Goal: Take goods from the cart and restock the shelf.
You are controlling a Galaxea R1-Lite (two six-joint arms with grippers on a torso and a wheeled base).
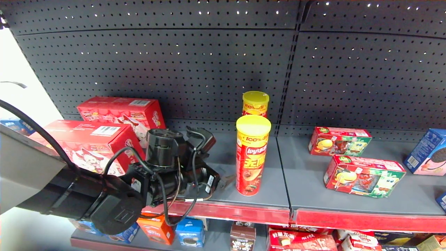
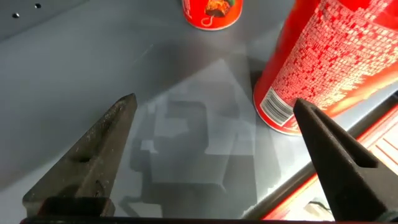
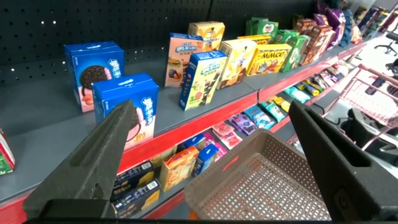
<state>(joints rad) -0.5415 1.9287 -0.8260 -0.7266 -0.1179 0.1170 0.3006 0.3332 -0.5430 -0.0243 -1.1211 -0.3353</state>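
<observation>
**Cans (image 1: 252,157) on shelf (image 1: 306,174): both grippers wide open, nothing held**

Found front can (image 1: 251,174) upright on the shelf, near its red front edge. Found rear can (image 1: 255,103) upright straight behind it, close to the pegboard (image 1: 174,69) and apart from the front one. Both red-bodied, with yellow lids.

Located left gripper (image 2: 214,102) low over the shelf, just left of the front can and not touching it. Jaws spread wide, with bare shelf between them. In the left wrist view, front can just beside one fingertip, rear can farther off.

Located right gripper (image 3: 212,107) away from the cans, with a brown mesh basket (image 3: 261,180) below it. Jaws spread wide, nothing gripped. Beyond it, another stretch of shelving with blue boxes (image 3: 93,65) and yellow boxes (image 3: 239,56).

Noted two large red boxes (image 1: 90,143) left of the left gripper, one behind the other. Noted two red-and-green boxes (image 1: 362,174) lying flat in the next bay to the right, well apart from the cans.
</observation>
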